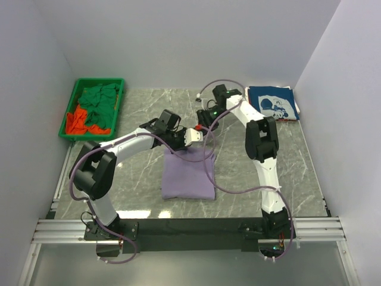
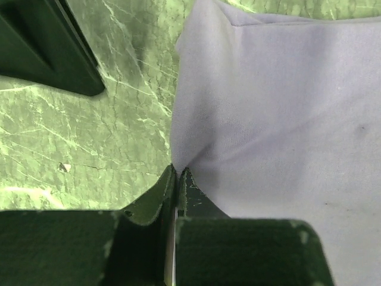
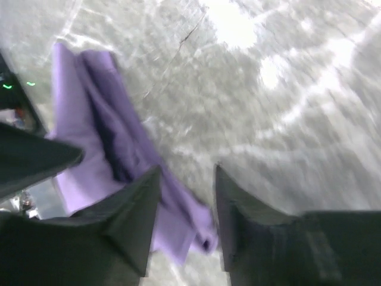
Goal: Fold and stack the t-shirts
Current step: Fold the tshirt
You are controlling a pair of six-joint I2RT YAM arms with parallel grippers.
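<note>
The likeliest trouble lay in the single hold. The left fingers [image 2: 156, 201] were clenched on one edge of the lavender t-shirt [image 1: 189, 176], the cloth drawn into a tight pucker where it ran between them. The right fingers [image 3: 134, 208] stood released, with some purple cloth and bare table [image 1: 137, 173] showing through the gap. With one anchor, any pull from the left arm would probably drag the whole shirt across the stone or peel its top layer back and undo the fold. In the right wrist view a rumpled, loose fold of purple cloth lay just beside one released finger. That fold could snag if the arm swung off low.

From above, the shirt sat at the centre of the frame as a roughly square folded panel. Its sides were fairly straight, and its far edge was gathered up towards the two sets of fingers. A folded navy t-shirt [image 1: 272, 102] lay at the upper right. Green [image 1: 100, 102] and orange-red [image 1: 75, 123] tees were heaped unfolded in the green bin [image 1: 97, 80] at the upper left.
</note>
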